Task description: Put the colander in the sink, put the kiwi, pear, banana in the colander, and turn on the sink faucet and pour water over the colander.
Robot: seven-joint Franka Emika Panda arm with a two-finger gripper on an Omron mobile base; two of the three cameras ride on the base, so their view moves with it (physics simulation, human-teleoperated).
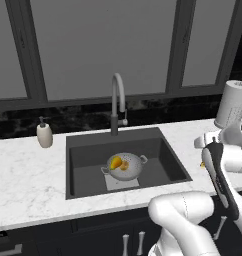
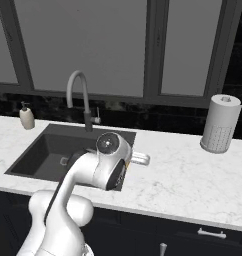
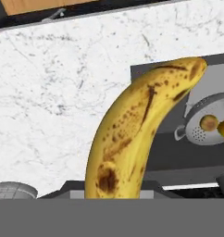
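The silver colander [image 1: 124,165] stands on the floor of the dark sink [image 1: 83,160]. In it lie the yellow pear [image 1: 115,162] and the small orange kiwi [image 1: 125,165]. My gripper [image 1: 207,156] hovers over the counter just right of the sink, shut on the banana [image 3: 132,134]. The spotted banana rises from between the fingers in the hand view, with the colander [image 3: 211,124] beyond it to the right. A bit of the banana [image 1: 203,164] peeks out by the hand. The grey gooseneck sink faucet [image 1: 118,100] stands behind the basin. Water is out of view.
A white soap pump bottle [image 1: 44,135] stands left of the sink on the marble counter [image 1: 28,175]. A paper towel roll [image 2: 220,124] stands at the back right. My own arm [image 2: 105,165] covers the sink's right part in the right base view.
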